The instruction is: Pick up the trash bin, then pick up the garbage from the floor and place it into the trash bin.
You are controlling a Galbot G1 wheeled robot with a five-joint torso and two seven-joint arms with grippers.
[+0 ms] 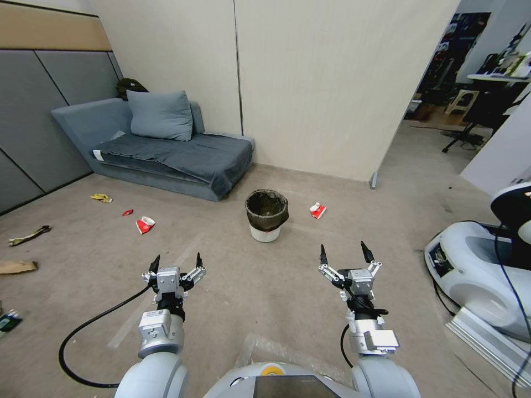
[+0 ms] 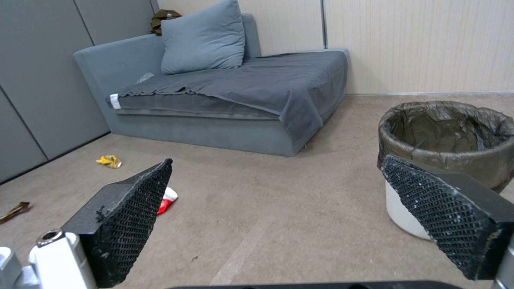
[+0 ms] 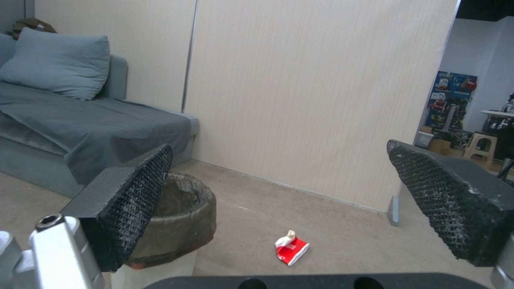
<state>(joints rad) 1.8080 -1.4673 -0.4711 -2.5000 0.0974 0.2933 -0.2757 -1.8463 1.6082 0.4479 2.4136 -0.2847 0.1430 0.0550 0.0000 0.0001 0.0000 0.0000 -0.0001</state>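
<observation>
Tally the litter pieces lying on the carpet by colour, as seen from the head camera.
Red or red-and-white wrappers: 3 — one right of the trash bin at, one left of it at, a small red scrap
Yellow wrapper: 1
Brown pieces: 2 — a peel-like strip, a flat paper piece
Green-labelled item at the edge: 1
Total: 7

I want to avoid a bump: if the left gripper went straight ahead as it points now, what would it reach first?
Probably bare floor. The open left gripper aims between the trash bin and a red-and-white wrapper; depth is uncertain.
</observation>
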